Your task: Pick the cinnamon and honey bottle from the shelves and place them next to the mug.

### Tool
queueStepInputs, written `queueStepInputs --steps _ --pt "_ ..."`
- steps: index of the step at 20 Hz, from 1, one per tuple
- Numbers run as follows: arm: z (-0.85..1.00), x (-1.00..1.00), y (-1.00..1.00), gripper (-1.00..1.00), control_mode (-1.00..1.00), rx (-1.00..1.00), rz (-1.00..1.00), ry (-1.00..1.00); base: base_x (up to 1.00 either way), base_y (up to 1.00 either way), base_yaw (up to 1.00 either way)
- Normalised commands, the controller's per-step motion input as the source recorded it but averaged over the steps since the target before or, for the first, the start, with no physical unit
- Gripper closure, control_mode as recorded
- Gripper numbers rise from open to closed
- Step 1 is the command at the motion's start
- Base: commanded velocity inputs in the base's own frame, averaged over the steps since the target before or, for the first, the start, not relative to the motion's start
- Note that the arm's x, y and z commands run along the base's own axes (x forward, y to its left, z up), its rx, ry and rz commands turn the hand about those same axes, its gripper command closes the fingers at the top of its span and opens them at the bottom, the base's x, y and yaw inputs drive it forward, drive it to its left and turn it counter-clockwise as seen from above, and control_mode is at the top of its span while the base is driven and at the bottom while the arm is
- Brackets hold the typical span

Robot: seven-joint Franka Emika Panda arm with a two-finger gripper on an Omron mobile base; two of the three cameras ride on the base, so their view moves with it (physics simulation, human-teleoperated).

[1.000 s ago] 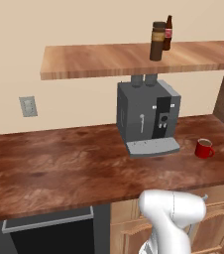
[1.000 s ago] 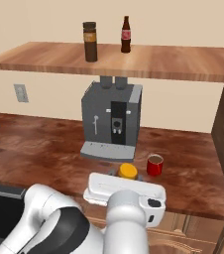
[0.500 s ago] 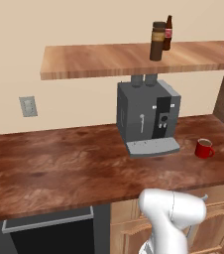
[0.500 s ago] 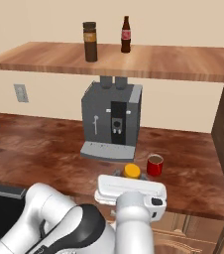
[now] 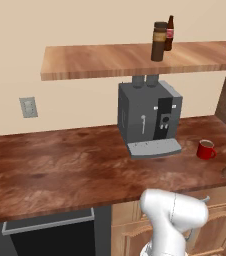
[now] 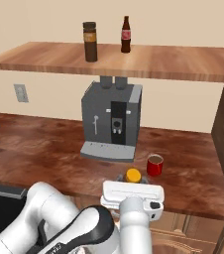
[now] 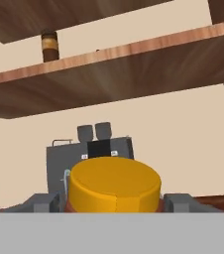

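gripper [image 6: 132, 186] clamped on honey bottle [image 6: 133, 175], cap up, axis upright, low over counter [image 6: 44, 149] front edge; mug [image 6: 154, 164] sits just beyond, slightly to robot's right; set-down spot lies fwd-right; cinnamon [image 6: 89, 41] on shelf [image 6: 148, 62].

The gripper [image 6: 132, 183], closed on the honey bottle [image 6: 133, 175], has moved right along the counter toward the mug [image 6: 154, 164]. A second ago the bottle's yellow cap sat left of and well short of the mug. It now sits nearer, just left of and in front of it.
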Motion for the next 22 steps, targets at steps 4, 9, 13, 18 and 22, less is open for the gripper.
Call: queueStepInputs --steps 4,9,13,18,22 --pt "-0.04 0.21 0.00 1.00 -1.00 0.00 0.00 -0.01 0.00 0.00 0.00" --pt "-0.02 0.50 -0.24 1.00 -1.00 0.00 -0.01 0.05 0.00 0.00 0.00" --pt "-0.11 0.85 -0.72 1.00 -1.00 0.00 -0.03 0.00 0.00 0.00 0.00" --pt "-0.20 0.57 -0.78 1.00 -1.00 0.00 -0.05 0.00 0.00 0.00 0.00" --pt "-0.35 0.25 -1.00 1.00 -1.00 -0.01 -0.07 0.02 0.00 0.00 0.00"
